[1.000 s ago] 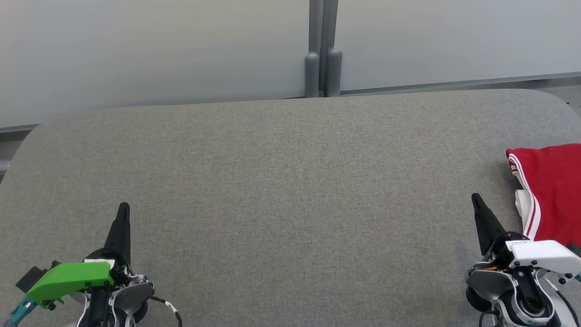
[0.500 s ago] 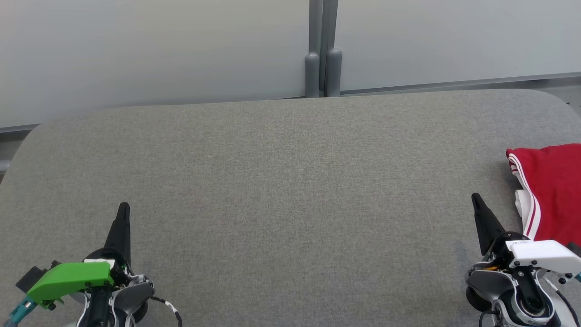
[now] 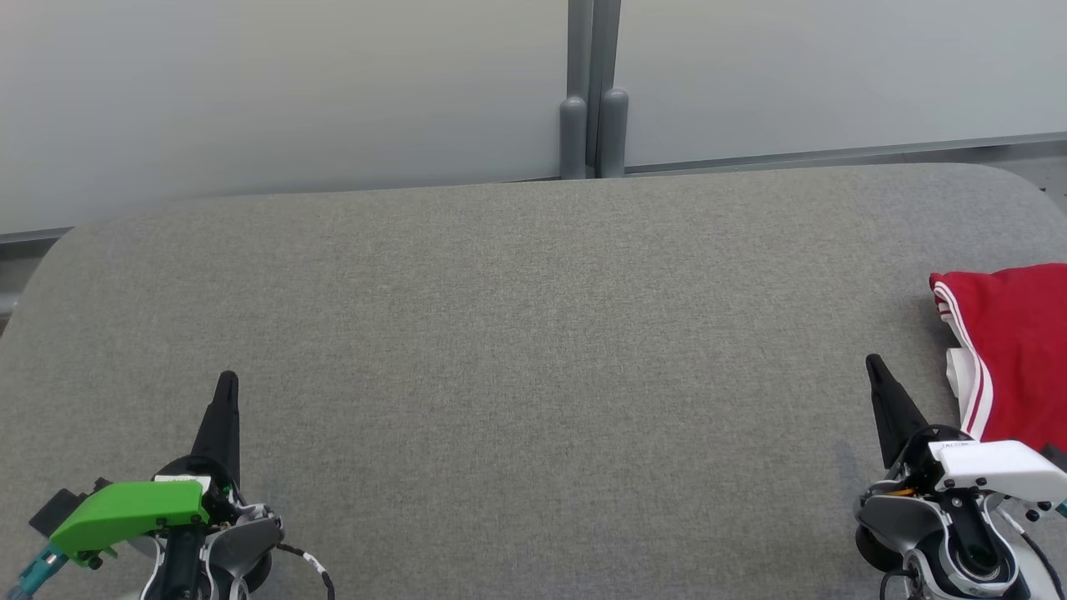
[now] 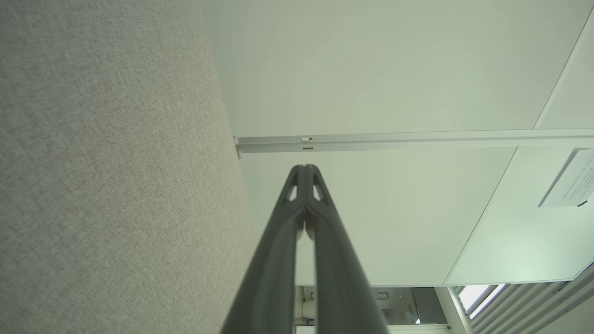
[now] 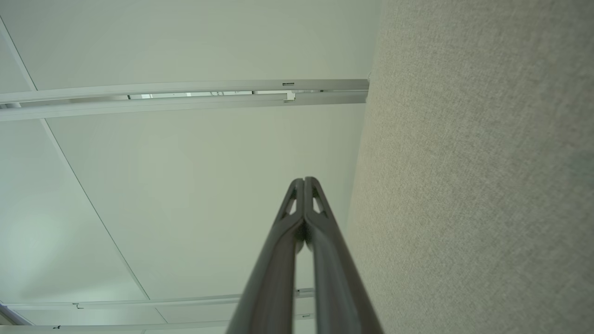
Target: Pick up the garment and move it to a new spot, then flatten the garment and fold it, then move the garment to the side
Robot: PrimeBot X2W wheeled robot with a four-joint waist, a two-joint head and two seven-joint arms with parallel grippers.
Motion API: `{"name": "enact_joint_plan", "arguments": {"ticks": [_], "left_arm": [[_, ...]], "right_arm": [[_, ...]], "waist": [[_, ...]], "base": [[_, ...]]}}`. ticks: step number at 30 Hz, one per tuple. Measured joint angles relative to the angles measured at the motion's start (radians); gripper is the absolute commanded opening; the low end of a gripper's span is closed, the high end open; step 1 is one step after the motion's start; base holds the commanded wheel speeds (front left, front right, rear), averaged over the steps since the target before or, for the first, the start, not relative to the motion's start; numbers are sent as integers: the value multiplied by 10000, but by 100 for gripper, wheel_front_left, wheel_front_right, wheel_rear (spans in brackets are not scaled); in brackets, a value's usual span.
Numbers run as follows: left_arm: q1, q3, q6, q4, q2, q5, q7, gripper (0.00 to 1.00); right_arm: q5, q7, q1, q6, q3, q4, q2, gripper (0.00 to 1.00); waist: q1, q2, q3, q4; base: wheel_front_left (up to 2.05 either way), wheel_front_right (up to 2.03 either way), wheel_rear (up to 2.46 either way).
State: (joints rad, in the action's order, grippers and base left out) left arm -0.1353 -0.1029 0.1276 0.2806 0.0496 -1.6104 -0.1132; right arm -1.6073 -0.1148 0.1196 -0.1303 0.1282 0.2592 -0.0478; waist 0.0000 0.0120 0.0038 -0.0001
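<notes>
Garment (image 3: 1019,350): red, white-striped, lying at the bench's (image 3: 533,333) right edge.
Left tool (image 3: 227,380): clenched, empty, front left.
Right tool (image 3: 873,363): clenched, empty, near the garment.

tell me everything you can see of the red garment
The red garment looks like soft cloth, red with thin white stripes along one edge and a white band showing at its lower left. It lies folded or bunched on the grey fabric surface at the far right, cut off by the head view's edge. The right gripper, shut, sits beside it, apart.
</notes>
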Motion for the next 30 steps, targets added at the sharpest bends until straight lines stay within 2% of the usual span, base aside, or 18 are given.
{"name": "enact_joint_plan", "arguments": {"ticks": [30], "left_arm": [[-1,0,0,-2,-2,0,0,0]], "right_arm": [[0,0,0,0,-2,0,0,0]], "waist": [[0,0,0,0]], "base": [[0,0,0]]}}
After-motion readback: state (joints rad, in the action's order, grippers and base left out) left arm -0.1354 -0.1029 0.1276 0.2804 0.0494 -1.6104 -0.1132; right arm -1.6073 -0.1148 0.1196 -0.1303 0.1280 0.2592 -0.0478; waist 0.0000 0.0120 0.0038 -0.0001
